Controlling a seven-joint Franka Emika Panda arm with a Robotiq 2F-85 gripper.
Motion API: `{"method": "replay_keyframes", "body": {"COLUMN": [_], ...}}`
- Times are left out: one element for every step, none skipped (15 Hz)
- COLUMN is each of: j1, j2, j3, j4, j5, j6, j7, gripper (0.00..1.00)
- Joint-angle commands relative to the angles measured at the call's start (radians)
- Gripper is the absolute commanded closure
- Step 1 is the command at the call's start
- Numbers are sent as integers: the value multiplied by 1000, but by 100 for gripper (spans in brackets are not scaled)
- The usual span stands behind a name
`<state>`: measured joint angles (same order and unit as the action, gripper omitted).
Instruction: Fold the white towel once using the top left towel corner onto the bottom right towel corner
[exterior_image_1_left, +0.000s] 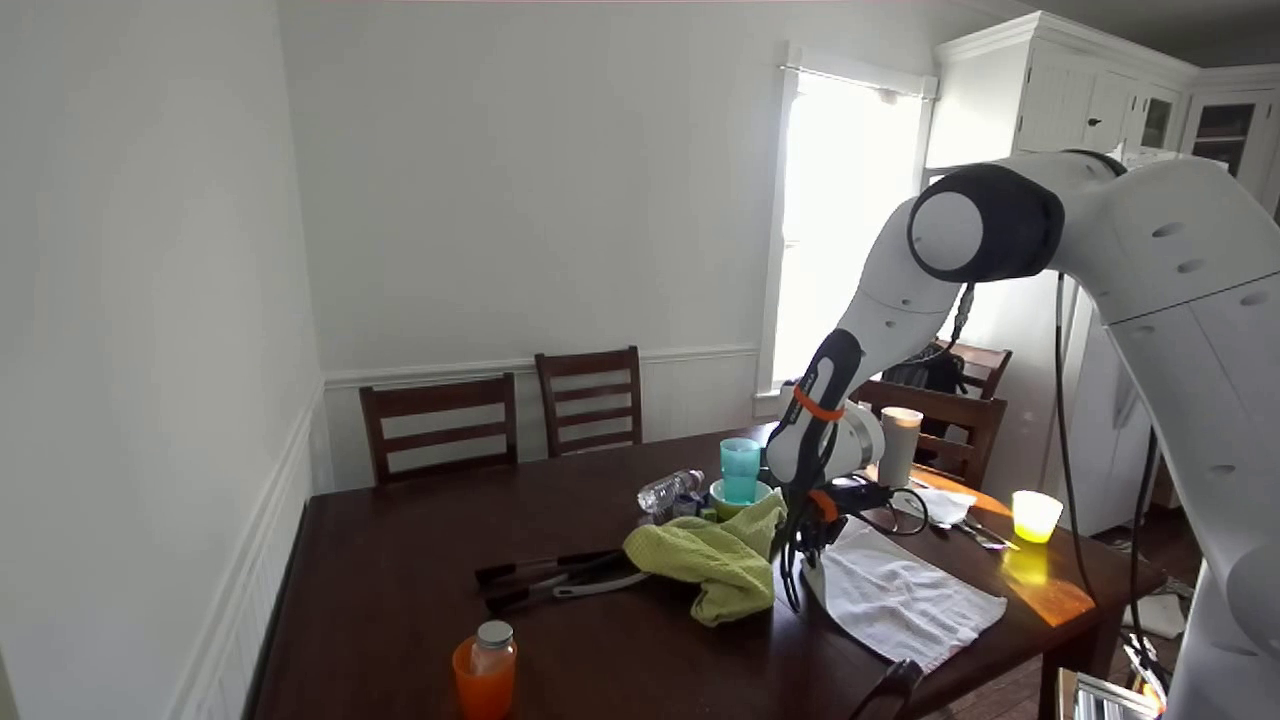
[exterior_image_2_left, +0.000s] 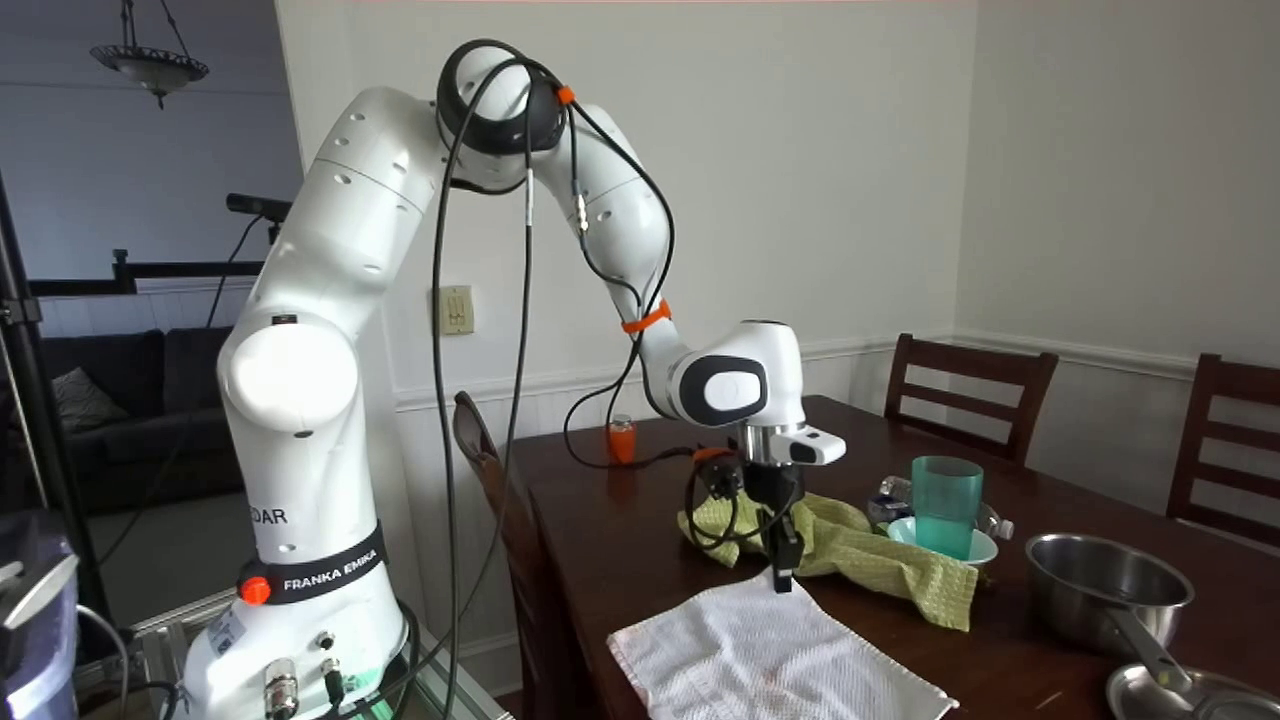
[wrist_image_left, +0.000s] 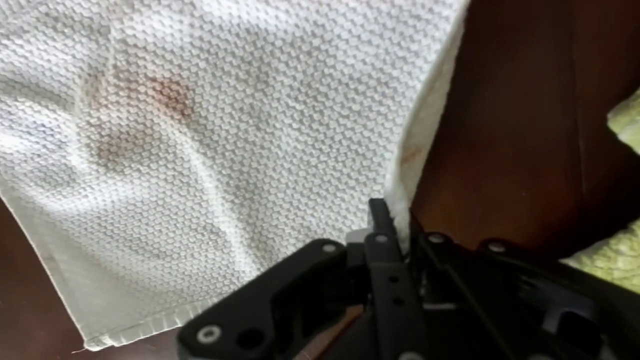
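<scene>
The white towel lies on the dark table near its edge in both exterior views (exterior_image_1_left: 905, 598) (exterior_image_2_left: 775, 655). It fills much of the wrist view (wrist_image_left: 280, 120), with a few reddish stains and some wrinkles. My gripper (wrist_image_left: 396, 217) is shut on a corner of the towel, which is pinched as a narrow strip between the fingers. The towel edge is raised and turned up leading to the fingers. The rest of the towel lies mostly flat. In both exterior views the gripper (exterior_image_1_left: 812, 550) (exterior_image_2_left: 784, 575) is low at the towel corner beside the green cloth.
A green cloth (exterior_image_1_left: 715, 565) lies close beside the gripper, over black-handled utensils (exterior_image_1_left: 530, 585). A teal cup (exterior_image_2_left: 945, 508) in a bowl, a water bottle (exterior_image_1_left: 668, 492) and a metal pot (exterior_image_2_left: 1105, 585) stand nearby. A yellow cup (exterior_image_1_left: 1036, 516) and an orange cup (exterior_image_1_left: 484, 688) are farther away.
</scene>
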<state>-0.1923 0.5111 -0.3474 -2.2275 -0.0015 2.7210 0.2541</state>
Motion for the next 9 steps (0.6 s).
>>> {"method": "replay_keyframes", "body": {"j1": [18, 17, 14, 17, 16, 15, 14, 14, 4], "j2": [-61, -71, -79, -84, -92, -97, -107, -106, -104], "j3": [-48, -56, -61, -75, -83, -94, -106, -123, -131], "j4": [-73, -82, -94, -103, -114, -123, -138, -146, -150], "j5": [-45, -53, -61, -75, -84, -95, -107, -125, -133], "j6": [26, 19, 20, 18, 20, 22, 25, 33, 41], "j7": [-4, -11, -14, -10, -10, -8, -8, -6, -14], "gripper": [99, 99, 99, 99, 99, 99, 99, 99, 99]}}
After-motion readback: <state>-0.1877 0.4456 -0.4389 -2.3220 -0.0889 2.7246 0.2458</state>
